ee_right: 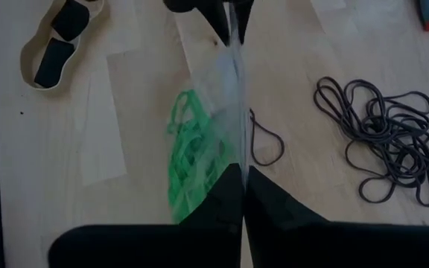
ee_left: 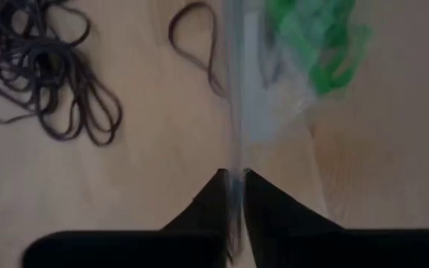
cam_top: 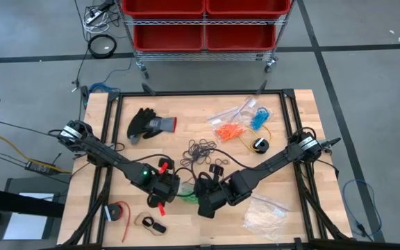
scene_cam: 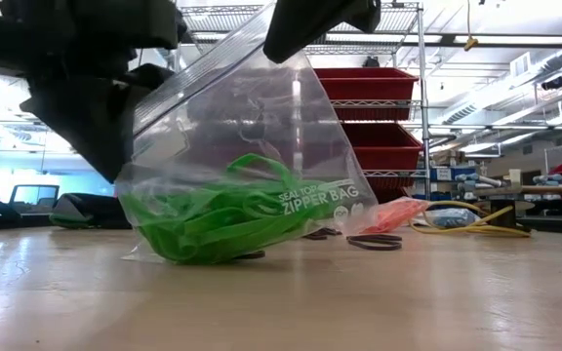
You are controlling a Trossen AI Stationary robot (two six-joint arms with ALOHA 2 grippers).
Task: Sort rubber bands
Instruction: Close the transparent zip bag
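A clear zipper bag (scene_cam: 261,117) with green rubber bands (scene_cam: 222,219) in its bottom stands near the table's front edge, its bottom on the wood. My left gripper (cam_top: 167,189) is shut on one end of its top and my right gripper (cam_top: 205,201) on the other. Loose black rubber bands (cam_top: 201,148) lie in a heap behind the bag, and a single black band (ee_right: 267,141) lies beside it. Orange bands (cam_top: 229,130) and blue bands (cam_top: 259,118) lie in clear bags at the far right. My left gripper pinches the bag's top edge (ee_left: 234,160) at its left end between its two fingers, coming slanting down from above. The bag hangs tilted below the fingers with its bottom on the table. My right gripper pinches the same top edge (ee_right: 240,160) at its right end between its two fingers, also slanting down. The edge slants steeply down to the other gripper, and the green bands (ee_right: 188,156) sag in the bag below.
A black and grey glove (cam_top: 148,123) lies at the far left. A clear bag of whitish pieces (cam_top: 266,217) lies at the near right and a yellow cable (cam_top: 245,142) at the right. A red roll (cam_top: 119,212) and a beige strap (cam_top: 150,223) lie at the near left.
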